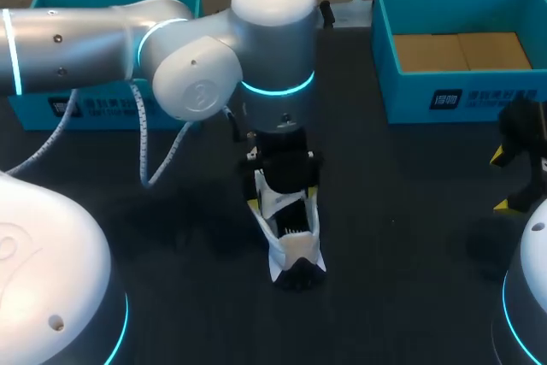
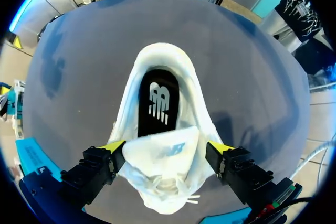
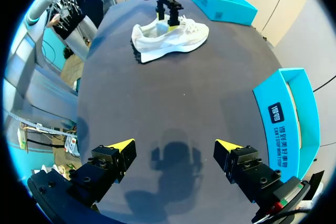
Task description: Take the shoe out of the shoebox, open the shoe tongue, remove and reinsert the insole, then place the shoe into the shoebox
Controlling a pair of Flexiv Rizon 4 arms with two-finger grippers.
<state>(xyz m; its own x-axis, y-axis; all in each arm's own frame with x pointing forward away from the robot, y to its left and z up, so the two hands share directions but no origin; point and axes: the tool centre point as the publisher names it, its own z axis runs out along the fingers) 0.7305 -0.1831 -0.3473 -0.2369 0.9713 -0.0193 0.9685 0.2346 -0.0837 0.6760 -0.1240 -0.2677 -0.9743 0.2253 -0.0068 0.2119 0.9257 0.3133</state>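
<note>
A white shoe (image 1: 291, 241) stands on the dark table near the middle. In the left wrist view its black insole (image 2: 157, 103) shows inside and its tongue (image 2: 165, 150) lies over the opening. My left gripper (image 2: 165, 148) is open and straddles the shoe at the tongue, one yellow tip on each side; in the head view this gripper (image 1: 285, 198) hangs right over the shoe. My right gripper (image 3: 176, 153) is open and holds nothing over bare table at the right (image 1: 502, 181), with the shoe (image 3: 168, 38) far ahead of it. The teal shoebox (image 1: 513, 91) stands at the back right, with only brown cardboard inside.
A second teal box (image 1: 51, 108) stands at the back left, partly hidden behind my left arm. A white cable (image 1: 145, 143) hangs from that arm over the table. The shoebox wall (image 3: 294, 119) is close beside my right gripper.
</note>
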